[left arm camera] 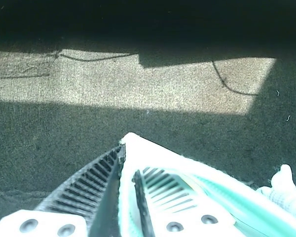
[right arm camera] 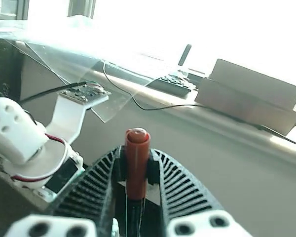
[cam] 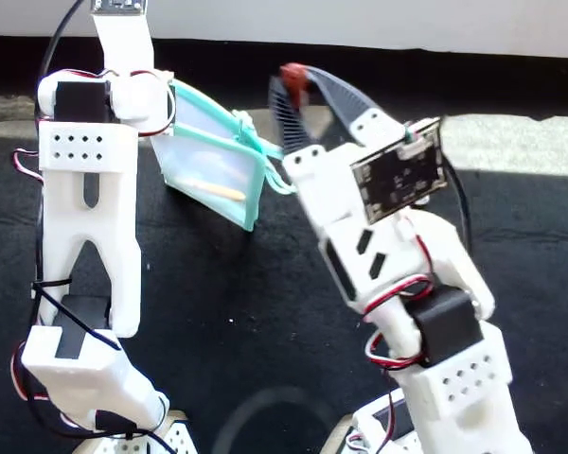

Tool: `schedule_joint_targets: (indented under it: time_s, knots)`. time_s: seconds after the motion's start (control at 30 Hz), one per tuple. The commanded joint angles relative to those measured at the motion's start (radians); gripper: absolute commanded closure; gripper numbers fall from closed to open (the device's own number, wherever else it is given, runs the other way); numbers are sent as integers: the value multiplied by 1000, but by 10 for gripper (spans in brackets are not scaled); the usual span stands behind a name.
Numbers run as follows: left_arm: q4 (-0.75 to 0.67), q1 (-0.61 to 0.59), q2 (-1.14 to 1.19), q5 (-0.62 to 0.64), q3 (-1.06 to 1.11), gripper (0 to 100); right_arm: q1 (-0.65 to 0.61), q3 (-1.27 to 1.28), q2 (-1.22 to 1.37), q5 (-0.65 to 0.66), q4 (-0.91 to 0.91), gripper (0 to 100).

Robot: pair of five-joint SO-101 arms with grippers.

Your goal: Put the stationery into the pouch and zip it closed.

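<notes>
- The bench (cam: 218,312) is flat and covered in dark, napped cloth, with a sunlit strip at the back. Both task things hang above it, so anything that slips would drop onto the cloth, and a round thing might roll off.
- The pouch (cam: 213,161) is soft, see-through film, flat and roughly square, edged in teal zip tape. It hangs tilted in the air between the two arms. It is gripped at one edge only, so its limp walls probably lie together. A nudge at the rim would likely swing it aside instead of opening the mouth.
- The left gripper (left arm camera: 128,163) has black ribbed fingers pinching the pouch's pale edge. Slick film in so small a pinch could creep out under a tug, most of all once the zip is pulled.
- The right gripper (right arm camera: 137,159) is raised just beside the pouch, its ribbed fingers clamped on the pen.
- The pen (right arm camera: 137,143) is smooth, round and red with a domed end that stands up past the fingertips. Such a barrel could swivel or slide when it is turned toward the mouth. Its lower part is hidden.
- The stick (cam: 218,192), thin and yellow, lies inside the pouch. More tilt might let it slide out.
</notes>
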Motion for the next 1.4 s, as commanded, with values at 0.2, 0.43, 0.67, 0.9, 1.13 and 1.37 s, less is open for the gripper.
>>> schedule_joint_targets:
  time_s: [0.2, 0.43, 0.67, 0.9, 1.13, 1.37]
  knots:
    - [68, 2, 41, -11, -67, 991, -87, -384, 225, -114, -62, 992]
    - [103, 2, 36, -11, -82, 991, -102, -463, 371, -164, -61, 992]
    - [238, 2, 41, -58, -174, 991, -101, -461, 440, -164, 19, 992]
    - [267, -1, 31, -81, -183, 991, -96, -461, 573, -161, 38, 992]
    - [279, -5, 28, -264, -183, 991, -59, -472, 713, -160, 33, 992]
    - [281, -33, 1, -304, -234, 991, 19, -472, 734, -164, 33, 992]
